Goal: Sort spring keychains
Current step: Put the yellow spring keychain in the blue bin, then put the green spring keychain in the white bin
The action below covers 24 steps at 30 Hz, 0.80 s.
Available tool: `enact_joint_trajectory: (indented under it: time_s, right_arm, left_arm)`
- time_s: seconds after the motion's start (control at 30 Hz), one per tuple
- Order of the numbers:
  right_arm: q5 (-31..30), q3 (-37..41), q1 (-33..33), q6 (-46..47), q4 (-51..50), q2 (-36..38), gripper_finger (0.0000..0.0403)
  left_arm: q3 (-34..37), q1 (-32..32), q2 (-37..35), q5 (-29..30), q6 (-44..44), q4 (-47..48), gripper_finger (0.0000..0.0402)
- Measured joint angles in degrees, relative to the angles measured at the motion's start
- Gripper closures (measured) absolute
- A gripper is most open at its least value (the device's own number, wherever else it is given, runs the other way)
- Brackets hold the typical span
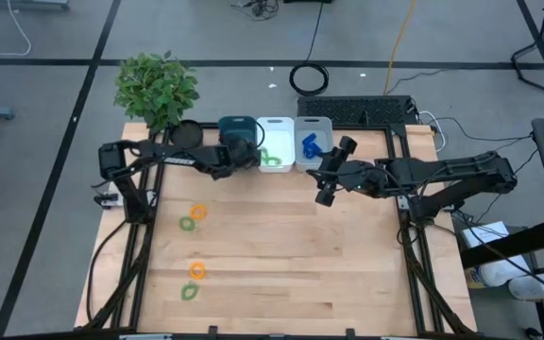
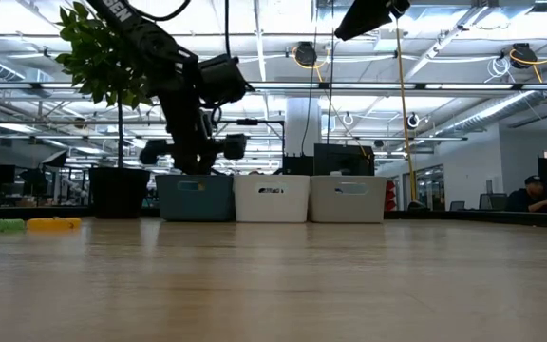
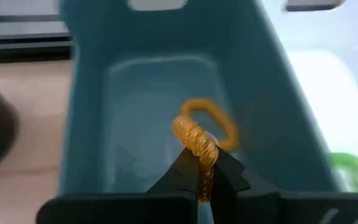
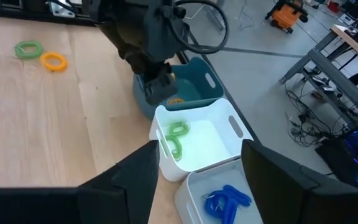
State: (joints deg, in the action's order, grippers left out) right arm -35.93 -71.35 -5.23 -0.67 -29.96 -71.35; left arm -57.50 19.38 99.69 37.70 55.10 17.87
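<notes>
A teal bin (image 1: 237, 127), a white bin (image 1: 276, 128) and a pale bin (image 1: 313, 127) stand in a row at the far edge of the wooden tabletop (image 1: 281, 246). The teal one sits right under the left jaws. A potted plant (image 1: 156, 88) stands just left of them, a black cable coil (image 1: 310, 78) on the floor behind.

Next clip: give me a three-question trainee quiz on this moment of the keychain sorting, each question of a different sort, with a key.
1. True or false: the left gripper holds an orange keychain above the teal bin.
2. Which bin holds blue keychains? A teal, B middle white bin, C right-hand white bin.
3. How many keychains lie loose on the table in the high view?

Key: 1 true. 2 C. 3 four: two orange, two green.
</notes>
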Motion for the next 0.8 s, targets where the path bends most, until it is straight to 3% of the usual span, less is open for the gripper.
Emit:
enact_joint_trajectory:
  time_s: [0.17, 0.5, 0.67, 0.8]
  right_arm:
    - [0.00, 0.00, 0.01, -0.28, -0.23, 0.00, 0.0190]
    - [0.00, 0.17, 0.04, -0.66, -0.03, 0.00, 0.0190]
    - [-0.04, 3.63, 0.04, -3.31, 2.99, 0.00, 0.0190]
    - [-0.05, 7.37, 0.04, -6.41, 5.88, 0.00, 0.0190]
  left_arm:
    - [0.02, 0.36, 0.53, 0.14, -0.17, -0.78, 0.0378]
    - [-0.02, 0.81, -1.20, 0.28, -1.64, -1.26, 0.0228]
    - [-0.02, 0.89, -1.17, -2.06, -2.53, -1.15, 0.0159]
    - [0.07, 0.63, -3.15, -3.39, -8.12, -0.91, 0.0119]
